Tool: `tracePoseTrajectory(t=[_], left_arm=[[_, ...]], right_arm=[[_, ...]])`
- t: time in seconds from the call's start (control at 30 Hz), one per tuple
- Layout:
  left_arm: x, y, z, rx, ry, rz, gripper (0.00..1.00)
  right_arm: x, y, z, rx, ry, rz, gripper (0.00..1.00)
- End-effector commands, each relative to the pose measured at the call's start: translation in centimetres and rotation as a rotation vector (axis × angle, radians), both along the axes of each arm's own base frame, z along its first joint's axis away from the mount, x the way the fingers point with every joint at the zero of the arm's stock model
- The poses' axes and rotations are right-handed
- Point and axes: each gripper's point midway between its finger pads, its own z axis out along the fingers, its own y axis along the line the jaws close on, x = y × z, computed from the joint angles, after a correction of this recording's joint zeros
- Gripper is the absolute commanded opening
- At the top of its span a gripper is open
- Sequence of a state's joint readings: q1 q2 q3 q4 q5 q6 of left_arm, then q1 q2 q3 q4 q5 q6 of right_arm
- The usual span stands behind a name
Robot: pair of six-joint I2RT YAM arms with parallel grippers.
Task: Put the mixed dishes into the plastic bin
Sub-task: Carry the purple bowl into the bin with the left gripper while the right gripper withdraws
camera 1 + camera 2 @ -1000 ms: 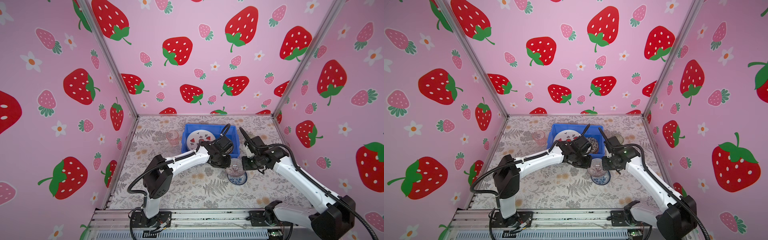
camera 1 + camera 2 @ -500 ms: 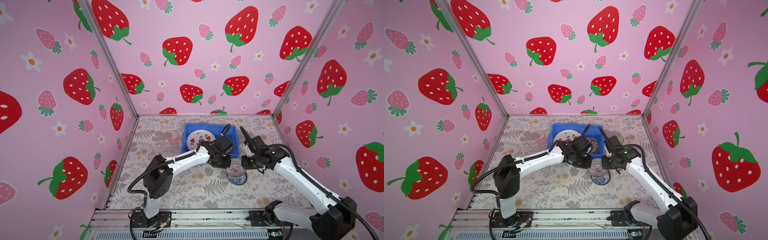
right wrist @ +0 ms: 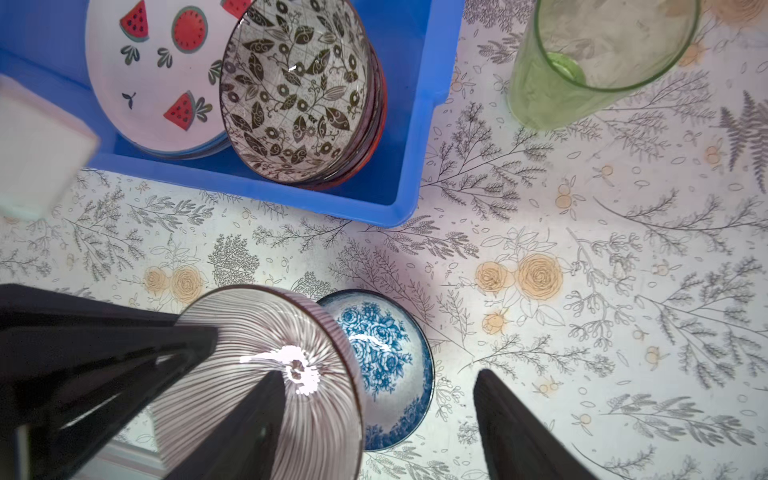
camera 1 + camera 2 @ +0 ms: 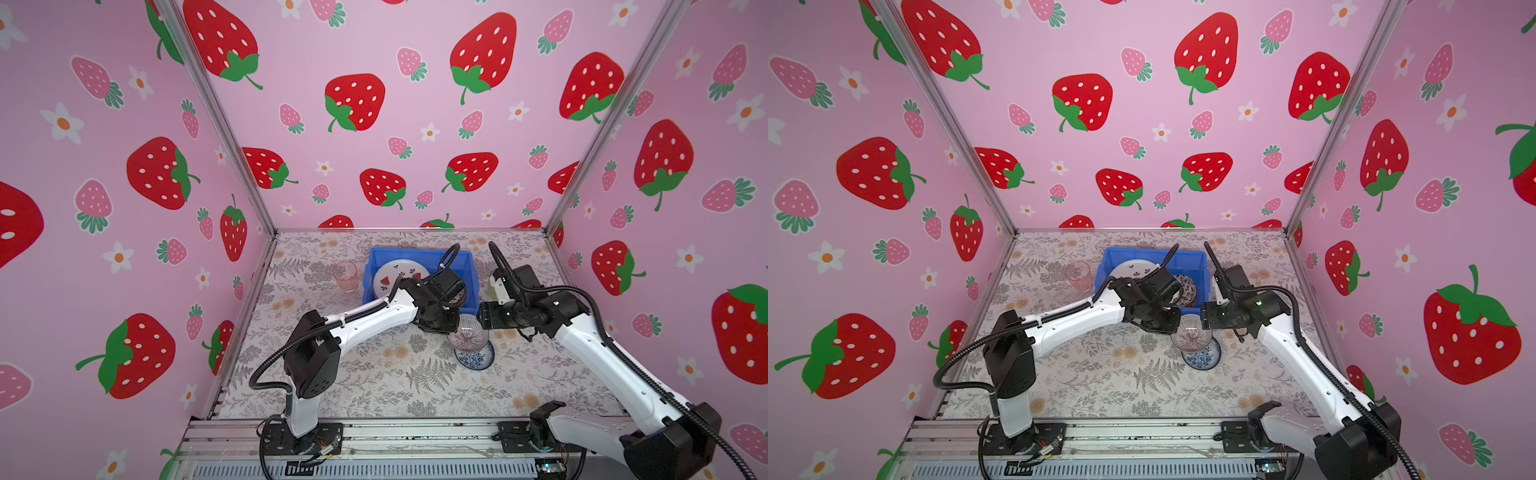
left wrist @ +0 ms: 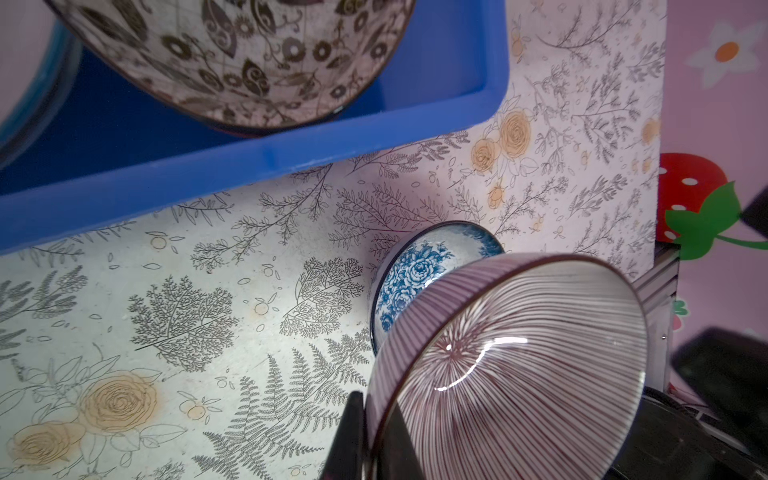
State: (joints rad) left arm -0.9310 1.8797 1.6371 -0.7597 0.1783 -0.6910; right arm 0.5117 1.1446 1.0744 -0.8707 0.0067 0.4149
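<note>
Pink walls (image 4: pixel 374 62) printed with strawberries close in a table covered with a floral sheet (image 4: pixel 374 374). The blue plastic bin (image 4: pixel 409 252) sits toward the back wall, and everything else is placed from it.

Inside the bin, the white watermelon plate (image 4: pixel 395 272) lies at the end nearer the left arm. A leaf-patterned bowl (image 3: pixel 295 99) with an orange-red outside leans over the plate's edge at the other end. A pink tumbler (image 4: pixel 345 276) stands upright on the sheet, just beside the bin's short wall on the left arm's side. A green tumbler (image 3: pixel 598 62) stands upright near the opposite short wall.

In front of the bin's long near wall, close to its corner on the right arm's side, a blue-white bowl (image 4: pixel 478 360) rests on the sheet. A striped ribbed bowl (image 4: pixel 467 336) hangs tilted over it. Whether the two bowls touch cannot be told.

The left gripper (image 5: pixel 372 440) is clamped narrowly on the striped bowl's rim, with one finger outside and one inside. The right gripper (image 3: pixel 379 372) stands wide and holds nothing. One of its fingers (image 3: pixel 249 415) is over the striped bowl's hollow, and the other is clear of the rim.
</note>
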Motion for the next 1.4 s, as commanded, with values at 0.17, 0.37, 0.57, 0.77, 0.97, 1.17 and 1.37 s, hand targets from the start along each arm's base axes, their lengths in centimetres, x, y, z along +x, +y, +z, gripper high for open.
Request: tracePoseTrajectory(t=[0.17,0.37,0.57,0.77,0.97,1.17,1.37], left_arm=[[3.7,1.2,6.1,-0.068,-0.112,0.029,0.0],[7.6,3.0,6.7,-0.052,-0.139,0.048,0.0],[11.5,4.5,6.8,-0.056,-0.151,0.071,0.0],[14.4,4.5,5.4,-0.079,-0.126,0.083,0.0],[15.7,3.1,4.0,-0.105,-0.094,0.069,0.0],[16.1,2.4,2.8,-0.105,-0.078,0.058,0.0],[16.3,2.3,1.8,-0.095,-0.064,0.053,0.0]], right_arm=[[-0.2,-2.4,0.8,-0.002,-0.034,-0.015,0.79],[-1.9,-4.3,0.5,0.005,-0.026,-0.085,0.8],[-4.7,-6.1,-0.6,0.013,-0.006,-0.171,0.8],[-7.1,-7.3,-0.4,0.051,-0.01,-0.247,0.81],[-9.0,-8.3,-0.2,0.065,-0.006,-0.3,0.81],[-10.0,-9.0,-0.2,0.072,-0.005,-0.335,0.81],[-10.6,-9.3,-0.4,0.072,-0.002,-0.35,0.82]])
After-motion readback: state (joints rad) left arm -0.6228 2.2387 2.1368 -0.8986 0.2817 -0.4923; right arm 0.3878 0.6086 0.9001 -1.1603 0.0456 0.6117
